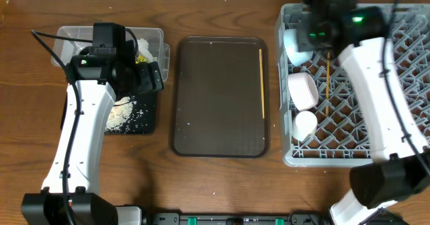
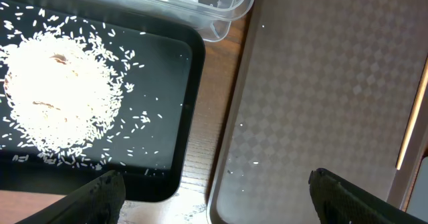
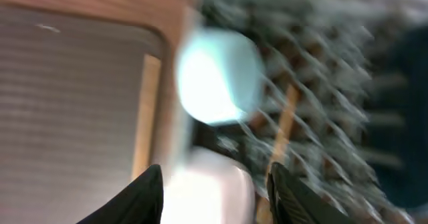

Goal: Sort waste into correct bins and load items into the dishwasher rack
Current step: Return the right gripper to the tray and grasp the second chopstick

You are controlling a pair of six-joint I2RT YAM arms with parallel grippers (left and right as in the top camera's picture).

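Observation:
The clear tub [image 1: 67,40] holds white tissue [image 1: 145,47] and the yellow-green wrapper [image 1: 142,60]. The black tray [image 1: 144,121] holds rice scraps [image 2: 60,93]. My left gripper [image 2: 214,200] is open and empty, above the gap between the black tray [image 2: 190,117] and the brown tray. The grey rack [image 1: 403,84] holds the light blue bowl [image 1: 294,43], white bowl [image 1: 304,89], small cup [image 1: 304,123] and one chopstick [image 1: 327,84]. My right gripper [image 3: 221,200] is open above the rack's left side, over the light blue bowl. I cannot make out the dark blue plate.
The dark brown serving tray [image 1: 215,97] lies in the middle with one chopstick [image 1: 261,84] along its right edge; the chopstick also shows in the left wrist view [image 2: 413,117]. The right wrist view is motion-blurred. Bare wood table runs along the front.

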